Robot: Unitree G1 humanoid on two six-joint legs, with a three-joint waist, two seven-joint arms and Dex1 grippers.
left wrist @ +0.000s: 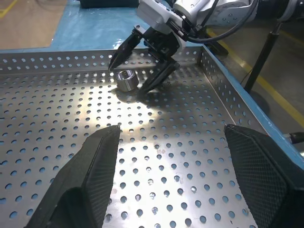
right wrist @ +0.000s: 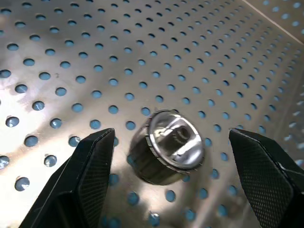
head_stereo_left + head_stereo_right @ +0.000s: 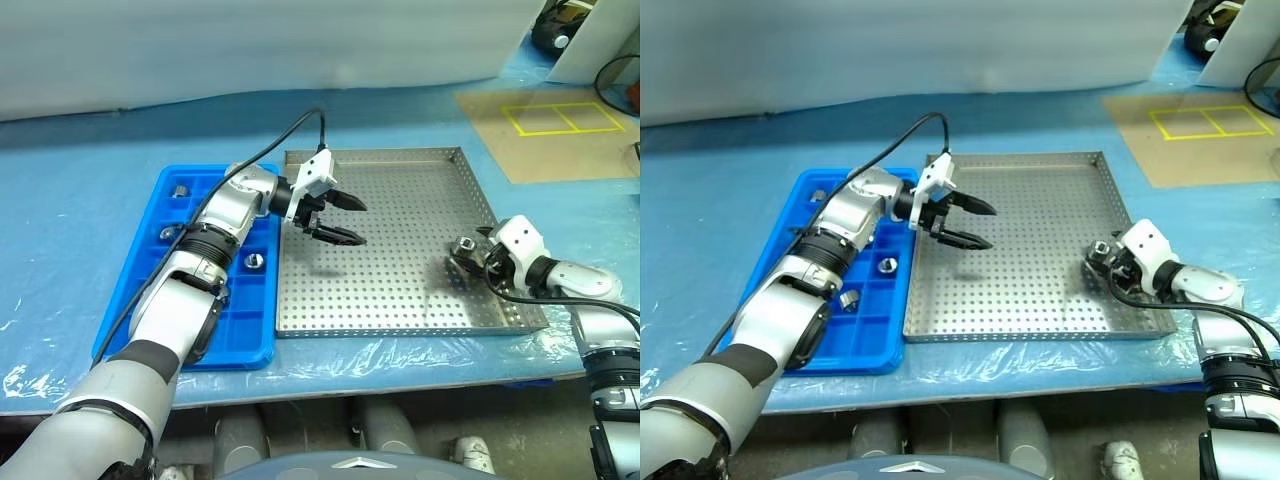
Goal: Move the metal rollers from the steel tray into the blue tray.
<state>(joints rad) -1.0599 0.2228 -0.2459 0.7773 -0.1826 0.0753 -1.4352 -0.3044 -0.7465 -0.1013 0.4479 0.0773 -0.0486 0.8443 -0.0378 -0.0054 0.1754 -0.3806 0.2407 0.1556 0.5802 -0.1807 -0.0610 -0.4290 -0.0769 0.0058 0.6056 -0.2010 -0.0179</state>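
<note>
On a surface [image 3: 90, 190] covered in blue sheeting, my two pincers work over the steel tray [image 3: 400, 300], its perforated floor ringed by low rims, with the blue tray [image 3: 150, 250] lying just beside it on my left. My left pincer [image 3: 338, 220] hangs above the steel tray's left half, near the edge shared with the blue tray, its two black fingers spread wide and holding nothing. My right pincer [image 3: 462, 255] sits low at the steel tray's right side, close to the front right corner, jaws wide open with one finger on either side of a metal roller [image 2: 168, 145]; that roller stands on end on the perforated floor, hollow centre up, and neither finger touches it in my right wrist view. Seen from my left wrist, the same roller [image 1: 127, 80] rests between the right pincer's black fingertips [image 1: 118, 54], near the tray's corner. The blue tray's grid already carries rollers: one [image 3: 254, 261] in a compartment along the side nearest the steel tray, another [image 3: 849, 299] nearer the front beside my left forearm, and what appear to be two more [image 3: 181, 190] toward the far end, though they are too small to be sure of.
</note>
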